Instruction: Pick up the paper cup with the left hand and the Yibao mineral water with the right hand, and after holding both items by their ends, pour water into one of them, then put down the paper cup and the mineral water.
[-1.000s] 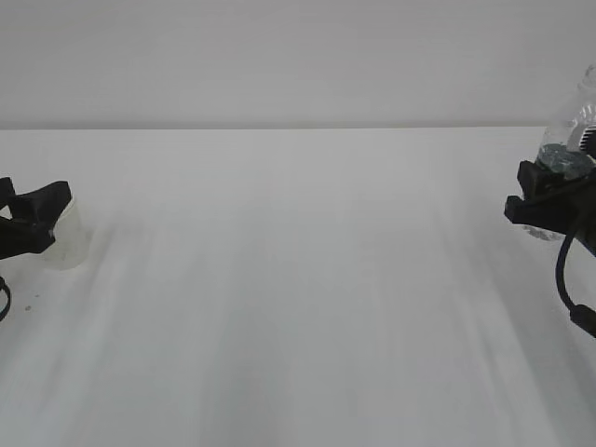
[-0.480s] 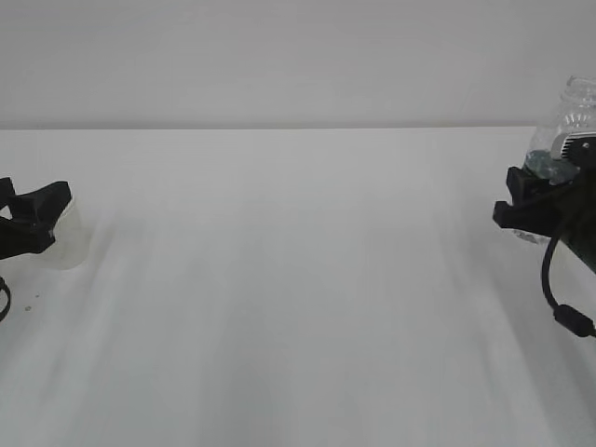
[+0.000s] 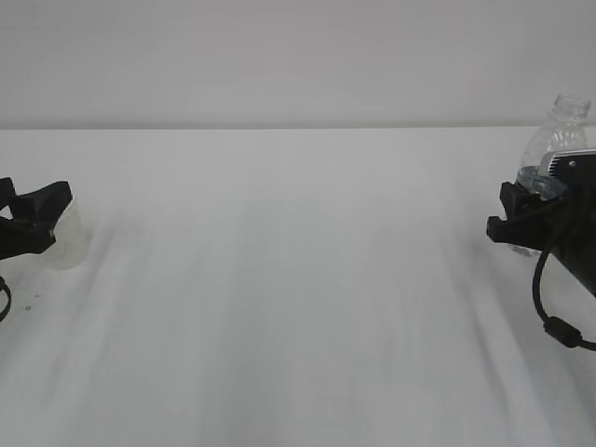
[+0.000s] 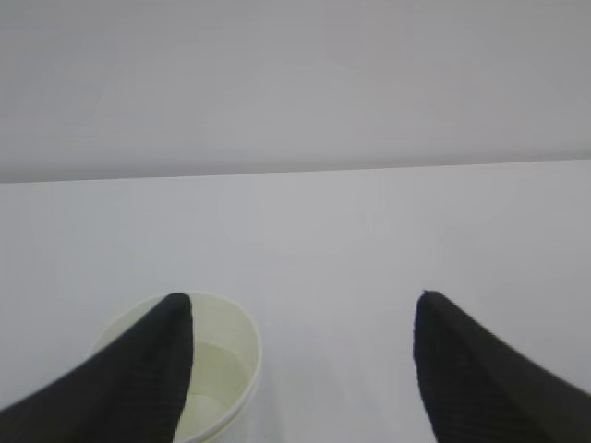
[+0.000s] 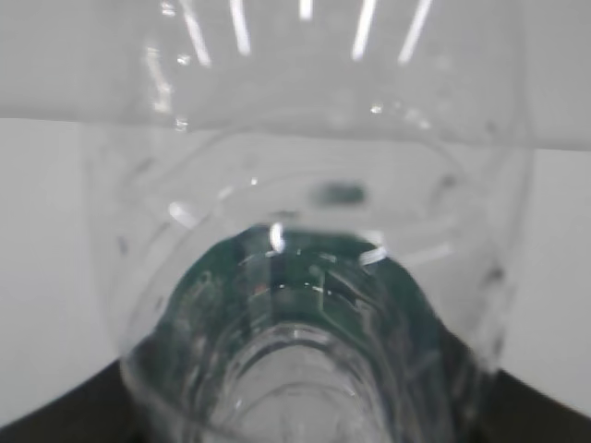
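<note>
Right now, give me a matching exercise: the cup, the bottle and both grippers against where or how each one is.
Things:
1. paper cup
2. Yibao mineral water
3. left hand
4. right hand

States:
A. jaws wide, cup by one finger only
B. far left, a little water inside
C. closed round the bottle
D. far right, upright, uncapped

Pairs: 1-B, 2-D, 3-A, 4-C

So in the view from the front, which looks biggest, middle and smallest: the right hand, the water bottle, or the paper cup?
1. The right hand, though its arm hides part of the bottle.
2. The Yibao mineral water.
3. The paper cup, mostly hidden behind the left hand.
</note>
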Motion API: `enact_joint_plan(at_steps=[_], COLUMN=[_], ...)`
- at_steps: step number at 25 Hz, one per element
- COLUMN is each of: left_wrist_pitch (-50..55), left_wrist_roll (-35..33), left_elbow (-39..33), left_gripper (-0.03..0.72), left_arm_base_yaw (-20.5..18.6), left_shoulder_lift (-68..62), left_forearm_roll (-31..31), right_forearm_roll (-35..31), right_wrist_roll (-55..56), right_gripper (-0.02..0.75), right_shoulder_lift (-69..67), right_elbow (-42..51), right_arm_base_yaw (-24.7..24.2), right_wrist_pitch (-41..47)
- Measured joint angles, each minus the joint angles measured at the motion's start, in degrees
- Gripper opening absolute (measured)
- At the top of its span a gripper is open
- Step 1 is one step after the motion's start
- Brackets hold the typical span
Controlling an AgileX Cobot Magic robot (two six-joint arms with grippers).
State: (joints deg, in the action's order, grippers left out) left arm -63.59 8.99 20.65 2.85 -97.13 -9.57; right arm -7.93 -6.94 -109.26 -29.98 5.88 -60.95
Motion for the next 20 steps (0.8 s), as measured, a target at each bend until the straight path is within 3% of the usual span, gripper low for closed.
enact_joint_plan(at_steps=[20], left_wrist_pitch=[0.0], left_wrist_roll=[0.0], left_elbow=[0.0], left_gripper=[0.529], left_arm_base_yaw=[0.0], left_shoulder_lift=[0.0], left_forearm_roll=[0.0], right_forearm_roll=[0.53], right_wrist_roll=[0.83], right_gripper=[0.406], right_shoulder_lift=[-1.59], right_elbow=[-4.71], right_arm_base_yaw=[0.0], right_wrist_pitch=[0.53])
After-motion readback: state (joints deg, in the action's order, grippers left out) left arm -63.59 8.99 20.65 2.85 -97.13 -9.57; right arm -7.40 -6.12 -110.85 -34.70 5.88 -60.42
